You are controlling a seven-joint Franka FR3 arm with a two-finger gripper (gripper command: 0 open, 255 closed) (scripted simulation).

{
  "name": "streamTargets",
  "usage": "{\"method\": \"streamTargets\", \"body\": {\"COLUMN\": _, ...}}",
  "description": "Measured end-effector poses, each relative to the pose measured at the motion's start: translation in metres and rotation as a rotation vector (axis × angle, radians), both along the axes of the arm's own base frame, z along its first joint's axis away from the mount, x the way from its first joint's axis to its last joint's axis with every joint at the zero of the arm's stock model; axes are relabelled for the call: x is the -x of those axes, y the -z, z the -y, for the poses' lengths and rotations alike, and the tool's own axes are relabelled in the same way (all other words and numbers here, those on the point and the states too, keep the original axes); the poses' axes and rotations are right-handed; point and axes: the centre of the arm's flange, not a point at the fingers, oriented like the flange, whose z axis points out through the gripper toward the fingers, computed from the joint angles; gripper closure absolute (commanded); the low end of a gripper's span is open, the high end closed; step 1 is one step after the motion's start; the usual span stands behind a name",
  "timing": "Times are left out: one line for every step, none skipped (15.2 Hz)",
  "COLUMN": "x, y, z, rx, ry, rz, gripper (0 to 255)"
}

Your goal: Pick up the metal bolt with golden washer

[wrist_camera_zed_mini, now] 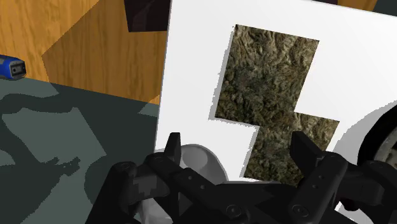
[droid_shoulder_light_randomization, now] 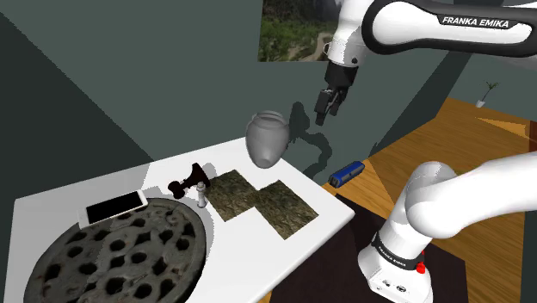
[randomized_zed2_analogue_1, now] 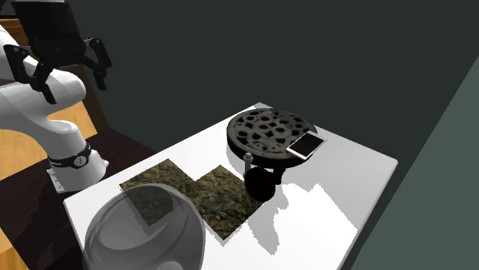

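My gripper (wrist_camera_zed_mini: 236, 143) hangs wide open over the table's (droid_shoulder_light_randomization: 163, 170) edge. The bolt (droid_shoulder_light_randomization: 201, 194), upright mid-table, probably suits a top grasp.

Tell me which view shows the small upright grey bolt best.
The shoulder view: the small upright grey bolt stands clear against the white table. In the second exterior view it blends into the dark perforated disc behind.

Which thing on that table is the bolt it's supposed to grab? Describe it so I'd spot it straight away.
Find the big round dark disc full of holes on the white table. Just off its rim, toward the two mossy squares, stands the bolt: a small pale grey peg. Unlike the dark object lying beside it, it is thin, light and upright.
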Motion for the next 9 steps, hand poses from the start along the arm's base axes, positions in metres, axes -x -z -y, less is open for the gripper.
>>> {"method": "streamTargets", "body": {"x": 0.0, "y": 0.0, "z": 0.0, "rx": 0.0, "ry": 0.0, "rz": 0.0, "gripper": 0}}
{"method": "streamTargets", "body": {"x": -0.005, "y": 0.003, "z": -0.004, "rx": 0.001, "ry": -0.001, "rz": -0.003, "gripper": 0}}
{"method": "streamTargets", "body": {"x": -0.012, "y": 0.007, "z": -0.011, "rx": 0.002, "ry": -0.003, "rz": -0.007, "gripper": 0}}
{"method": "streamTargets", "body": {"x": -0.02, "y": 0.013, "z": -0.016, "rx": 0.004, "ry": -0.006, "rz": -0.013, "gripper": 0}}
{"method": "streamTargets", "body": {"x": -0.031, "y": 0.019, "z": -0.023, "rx": 0.006, "ry": -0.008, "rz": -0.018, "gripper": 0}}
{"method": "streamTargets", "body": {"x": -0.039, "y": 0.026, "z": -0.033, "rx": 0.007, "ry": -0.011, "rz": -0.024, "gripper": 0}}
{"method": "streamTargets", "body": {"x": -0.047, "y": 0.033, "z": -0.042, "rx": 0.009, "ry": -0.014, "rz": -0.03, "gripper": 0}}
{"method": "streamTargets", "body": {"x": -0.056, "y": 0.037, "z": -0.047, "rx": 0.011, "ry": -0.017, "rz": -0.036, "gripper": 0}}
{"method": "streamTargets", "body": {"x": -0.066, "y": 0.042, "z": -0.058, "rx": 0.013, "ry": -0.02, "rz": -0.041, "gripper": 0}}
